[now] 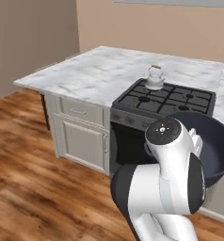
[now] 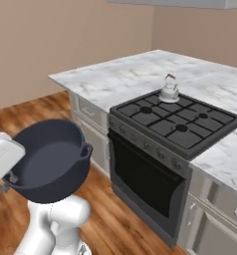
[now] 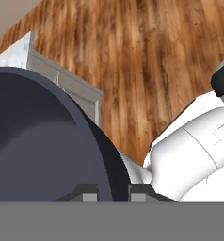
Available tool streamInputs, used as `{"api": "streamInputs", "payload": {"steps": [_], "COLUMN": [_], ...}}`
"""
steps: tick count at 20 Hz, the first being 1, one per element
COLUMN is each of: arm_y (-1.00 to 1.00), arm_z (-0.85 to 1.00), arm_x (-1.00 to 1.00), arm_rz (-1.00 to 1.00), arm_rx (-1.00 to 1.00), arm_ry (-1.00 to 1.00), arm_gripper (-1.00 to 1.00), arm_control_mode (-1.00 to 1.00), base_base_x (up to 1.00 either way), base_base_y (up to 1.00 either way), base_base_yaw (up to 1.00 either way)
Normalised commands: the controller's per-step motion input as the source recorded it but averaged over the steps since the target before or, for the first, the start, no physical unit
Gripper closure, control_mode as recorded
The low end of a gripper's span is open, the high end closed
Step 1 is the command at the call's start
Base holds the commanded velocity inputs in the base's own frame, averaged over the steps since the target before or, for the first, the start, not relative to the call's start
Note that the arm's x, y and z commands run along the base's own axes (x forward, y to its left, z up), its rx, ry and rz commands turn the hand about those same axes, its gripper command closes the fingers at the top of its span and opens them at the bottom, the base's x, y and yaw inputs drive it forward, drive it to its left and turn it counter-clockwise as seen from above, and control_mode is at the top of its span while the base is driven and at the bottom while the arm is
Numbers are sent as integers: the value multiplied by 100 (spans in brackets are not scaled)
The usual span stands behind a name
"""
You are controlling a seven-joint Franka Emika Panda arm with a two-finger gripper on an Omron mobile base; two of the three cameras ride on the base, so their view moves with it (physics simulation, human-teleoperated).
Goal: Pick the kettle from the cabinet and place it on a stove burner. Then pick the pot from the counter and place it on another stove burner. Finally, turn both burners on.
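Observation:
The silver kettle (image 1: 155, 77) (image 2: 169, 90) stands on the far left burner of the dark stove (image 1: 180, 109) (image 2: 210, 130). The wide dark pot (image 1: 218, 141) (image 2: 51, 159) (image 3: 38, 141) hangs tilted in the air in front of the stove, off the marble counter (image 1: 85, 75) (image 2: 115, 79). My gripper (image 2: 12, 175) (image 3: 113, 192) is shut on the pot's rim, one fingertip (image 3: 89, 194) inside the wall and the other outside. The near burners (image 1: 144, 100) (image 2: 181, 128) carry nothing. The cabinet is in view.
A row of knobs (image 1: 128, 120) (image 2: 151, 147) runs along the stove front above the oven door (image 2: 145, 182). Light grey drawer fronts (image 1: 78, 112) sit left of the stove. Wooden floor (image 1: 38, 188) spreads in front of the island.

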Motion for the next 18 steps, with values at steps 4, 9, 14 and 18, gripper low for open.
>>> {"api": "streamInputs", "payload": {"steps": [4, 9, 14, 18], "arm_y": [0, 0, 0, 0], "arm_z": [0, 0, 0, 0], "arm_x": [0, 0, 0, 0], "arm_rz": [0, 0, 0, 0], "arm_rx": [0, 0, 0, 0], "arm_ry": [0, 0, 0, 0], "arm_gripper": [100, 100, 100, 100], "arm_control_mode": [100, 100, 100, 100], "base_base_x": [45, 45, 43, 42], "base_base_y": [-5, -6, -10, -13], "base_base_yaw": [-21, -18, -16, -15]}}
